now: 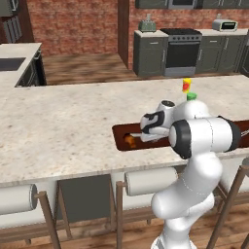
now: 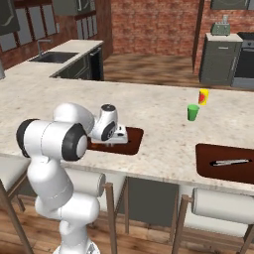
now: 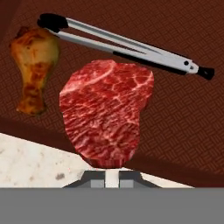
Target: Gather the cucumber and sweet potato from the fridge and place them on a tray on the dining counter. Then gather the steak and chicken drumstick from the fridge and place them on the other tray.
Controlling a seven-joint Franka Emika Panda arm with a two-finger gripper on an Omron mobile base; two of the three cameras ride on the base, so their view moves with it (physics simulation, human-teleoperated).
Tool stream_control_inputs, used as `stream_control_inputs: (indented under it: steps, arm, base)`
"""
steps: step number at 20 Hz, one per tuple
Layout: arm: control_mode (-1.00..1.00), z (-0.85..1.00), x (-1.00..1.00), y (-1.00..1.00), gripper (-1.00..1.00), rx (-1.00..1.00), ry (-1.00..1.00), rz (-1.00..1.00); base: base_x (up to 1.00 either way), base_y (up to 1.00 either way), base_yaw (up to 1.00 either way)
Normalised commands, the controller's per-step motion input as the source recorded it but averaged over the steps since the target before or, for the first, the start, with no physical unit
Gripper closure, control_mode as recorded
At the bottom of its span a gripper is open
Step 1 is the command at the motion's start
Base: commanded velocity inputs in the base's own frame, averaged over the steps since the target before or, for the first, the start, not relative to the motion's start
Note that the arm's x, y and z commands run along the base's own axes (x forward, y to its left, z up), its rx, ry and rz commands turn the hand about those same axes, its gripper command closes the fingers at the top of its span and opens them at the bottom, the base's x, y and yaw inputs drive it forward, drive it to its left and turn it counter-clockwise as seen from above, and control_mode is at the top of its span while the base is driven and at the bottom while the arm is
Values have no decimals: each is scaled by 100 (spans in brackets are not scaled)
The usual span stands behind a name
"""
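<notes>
Largest first: dining counter, pale stone, broad. Near its front edge, a dark brown tray, with the arm bent low over it. Further along the same front edge, the other tray, well apart.

Then the gripper, aimed down at the near edge of the tray. The jaws stand nearly closed; cannot tell from the pictures whether clamped on anything.

Directly ahead of the fingertips, the steak, red and marbled, over the near edge of the tray, with its lower tip reaching past that edge above the counter stone. Hard to say whether resting already or hanging in a grip.

Beyond it, toward the far edge of the tray, the tongs, lying slantwise. In the corner beside them, the chicken drumstick, apart from the steak.

Probable risk: if let go here, may land half off the tray edge and tip onto the counter. Also possible: if lowered further in, may push against the tongs or the drumstick.
</notes>
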Motion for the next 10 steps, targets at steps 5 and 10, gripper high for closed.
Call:
stream_control_inputs:
  steps: [5,10]
  arm:
    - [-100,-19,34,0,100,0,0,0]
    - [-100,-27,47,0,100,0,1,0]
  base:
    - [0,0,0]
    - [0,0,0]
